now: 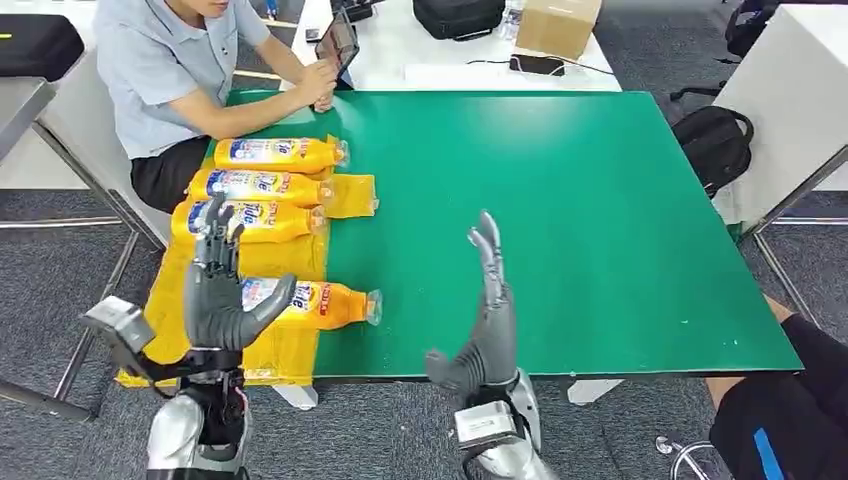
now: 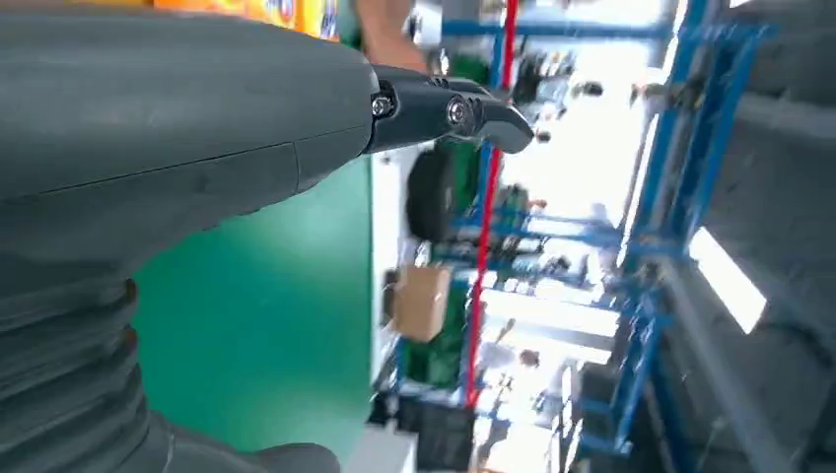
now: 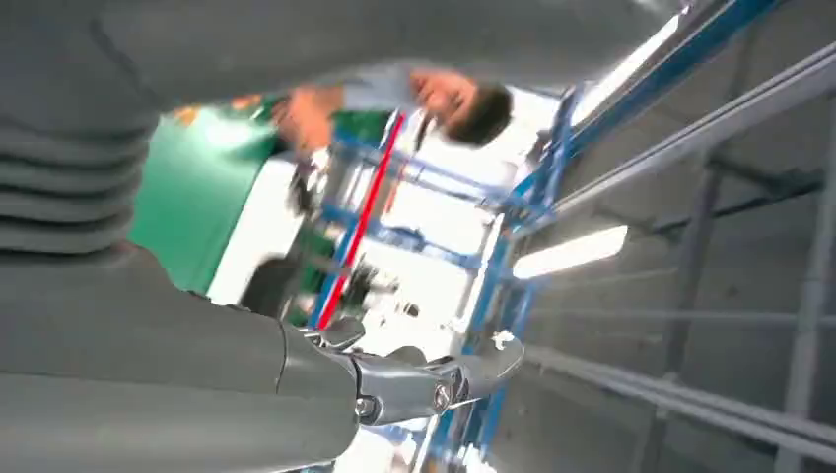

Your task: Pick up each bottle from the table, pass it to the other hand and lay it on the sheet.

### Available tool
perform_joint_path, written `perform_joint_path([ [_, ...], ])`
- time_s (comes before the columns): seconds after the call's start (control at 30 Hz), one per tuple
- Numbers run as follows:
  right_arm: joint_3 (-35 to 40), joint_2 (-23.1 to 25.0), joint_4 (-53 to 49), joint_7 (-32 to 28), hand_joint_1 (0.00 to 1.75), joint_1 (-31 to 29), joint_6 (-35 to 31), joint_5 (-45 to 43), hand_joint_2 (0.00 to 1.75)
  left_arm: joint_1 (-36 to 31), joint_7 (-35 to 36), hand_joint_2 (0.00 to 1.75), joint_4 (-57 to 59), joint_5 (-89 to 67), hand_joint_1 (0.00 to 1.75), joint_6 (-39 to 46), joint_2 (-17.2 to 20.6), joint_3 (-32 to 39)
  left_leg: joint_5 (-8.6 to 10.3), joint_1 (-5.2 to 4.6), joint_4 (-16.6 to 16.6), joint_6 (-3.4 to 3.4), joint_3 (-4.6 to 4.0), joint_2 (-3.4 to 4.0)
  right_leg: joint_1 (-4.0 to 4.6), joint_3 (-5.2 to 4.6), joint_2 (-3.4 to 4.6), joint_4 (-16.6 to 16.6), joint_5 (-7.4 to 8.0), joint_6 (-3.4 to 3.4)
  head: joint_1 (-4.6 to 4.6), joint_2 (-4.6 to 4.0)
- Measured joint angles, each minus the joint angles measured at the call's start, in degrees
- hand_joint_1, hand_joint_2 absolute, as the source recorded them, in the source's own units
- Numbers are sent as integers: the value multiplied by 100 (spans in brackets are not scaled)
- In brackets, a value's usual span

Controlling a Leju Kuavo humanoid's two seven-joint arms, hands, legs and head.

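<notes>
— Bottles [image 1: 283,155]: four lie on the sheet [image 1: 262,352] at the table's [image 1: 600,220] left edge.
— Left hand [image 1: 222,300], right hand [image 1: 490,320]?
— Both spread, empty. Four bottles left, plainly in view; check before reaching.

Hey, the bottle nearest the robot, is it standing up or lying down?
Lying down. The nearest bottle rests on its side on the yellow sheet, cap pointing toward the green table.

Grey carpet floor [image 1: 60,270]; white desk [image 1: 420,50] behind; ceiling strip light [image 3: 570,252].
</notes>
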Motion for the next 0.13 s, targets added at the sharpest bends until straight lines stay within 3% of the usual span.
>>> perform_joint_path([
  [0.13, -461, 90, -127, 0, 0, 375, -378, 321, 0, 359, -26, 175, -304, -171, 0, 192, -57, 2, 0, 2, 0, 0, -4, -2, 1, -1, -1, 1, -3, -1, 2, 0],
])
